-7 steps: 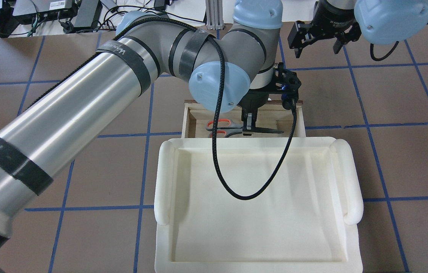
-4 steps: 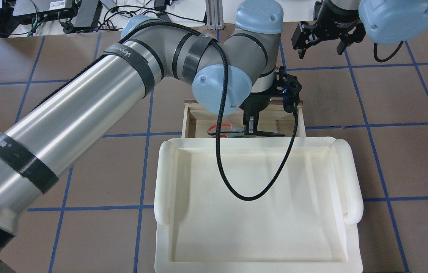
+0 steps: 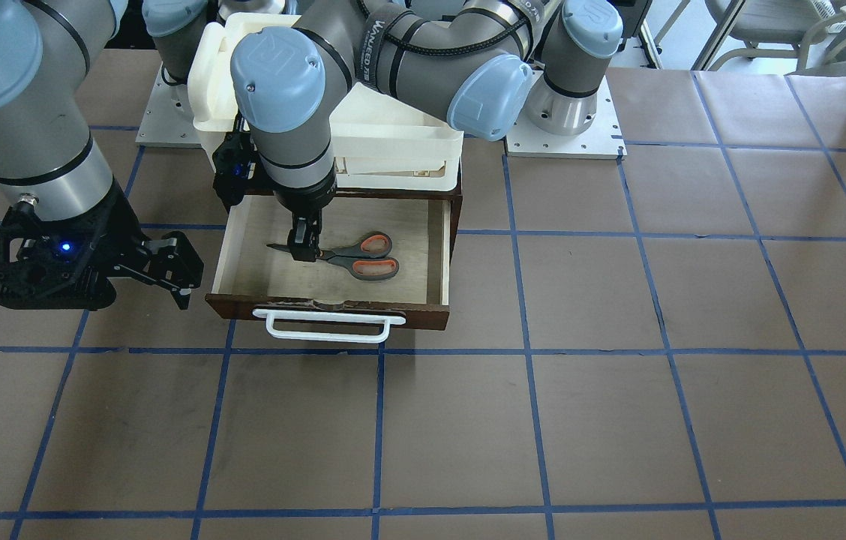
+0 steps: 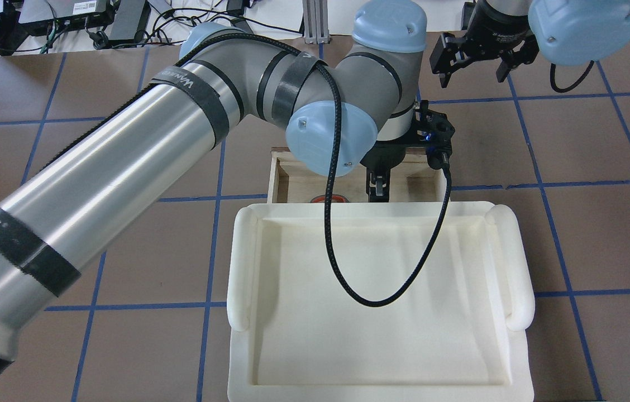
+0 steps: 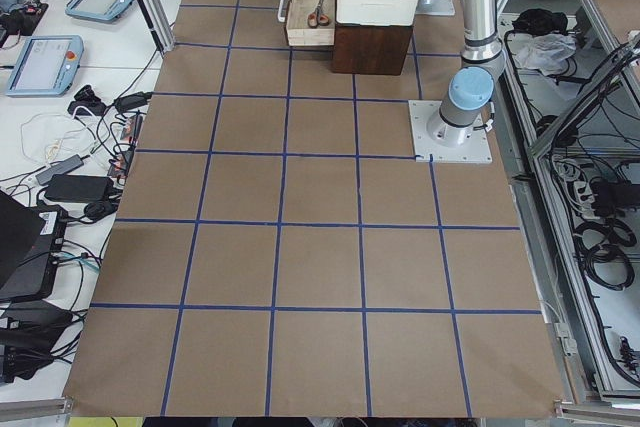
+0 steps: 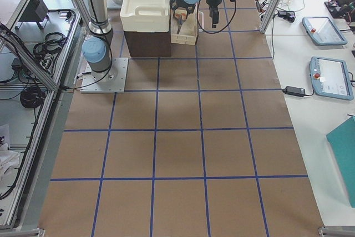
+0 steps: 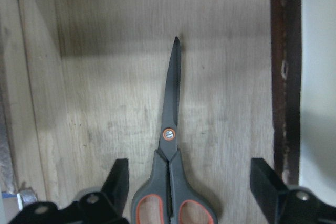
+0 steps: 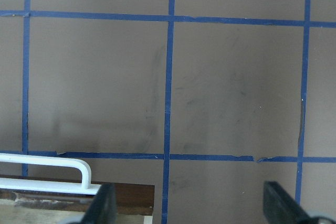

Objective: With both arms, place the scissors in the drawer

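Two grippers: fingers spread on both.
Right gripper (image 3: 179, 274): empty, at 9 o'clock of drawer (image 3: 423, 315), front view.
Left gripper (image 3: 304, 247): astride scissors (image 3: 352, 260), not touching them; just released.
Scissors: flat on drawer floor, so placement is likely complete.
Earlier: more of the scissors showed overhead; now tray (image 4: 382, 346) hides all but one loop.

We record the drawer (image 7: 105, 87) as pale, matt, grained plywood; the scissors (image 7: 170, 129) have dull dark metal blades, matt handles.
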`<move>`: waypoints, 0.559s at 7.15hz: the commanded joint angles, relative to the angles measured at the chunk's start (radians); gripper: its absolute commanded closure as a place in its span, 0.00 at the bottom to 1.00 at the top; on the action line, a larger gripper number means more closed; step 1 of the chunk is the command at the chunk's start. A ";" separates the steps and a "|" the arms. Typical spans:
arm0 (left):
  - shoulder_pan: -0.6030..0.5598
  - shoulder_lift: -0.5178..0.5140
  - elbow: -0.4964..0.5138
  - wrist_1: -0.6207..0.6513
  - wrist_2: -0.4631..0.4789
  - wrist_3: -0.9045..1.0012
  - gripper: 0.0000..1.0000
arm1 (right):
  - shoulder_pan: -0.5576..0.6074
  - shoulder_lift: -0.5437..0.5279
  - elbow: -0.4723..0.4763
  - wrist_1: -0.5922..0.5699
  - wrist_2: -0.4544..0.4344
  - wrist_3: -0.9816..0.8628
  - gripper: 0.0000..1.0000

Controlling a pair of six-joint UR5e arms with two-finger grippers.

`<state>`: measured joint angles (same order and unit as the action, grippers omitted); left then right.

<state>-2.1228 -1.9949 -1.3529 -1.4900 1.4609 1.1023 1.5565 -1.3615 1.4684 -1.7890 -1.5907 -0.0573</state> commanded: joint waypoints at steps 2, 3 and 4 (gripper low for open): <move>0.104 0.082 -0.003 0.005 0.003 -0.074 0.15 | 0.003 -0.001 0.006 -0.003 0.002 0.002 0.00; 0.147 0.115 -0.005 0.002 0.001 -0.198 0.14 | 0.013 -0.005 0.006 0.000 0.006 0.010 0.00; 0.170 0.155 -0.006 -0.007 0.003 -0.348 0.07 | 0.019 -0.010 0.007 -0.001 0.055 0.014 0.00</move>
<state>-1.9938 -1.8873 -1.3571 -1.4889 1.4630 0.9184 1.5669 -1.3663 1.4746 -1.7901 -1.5758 -0.0494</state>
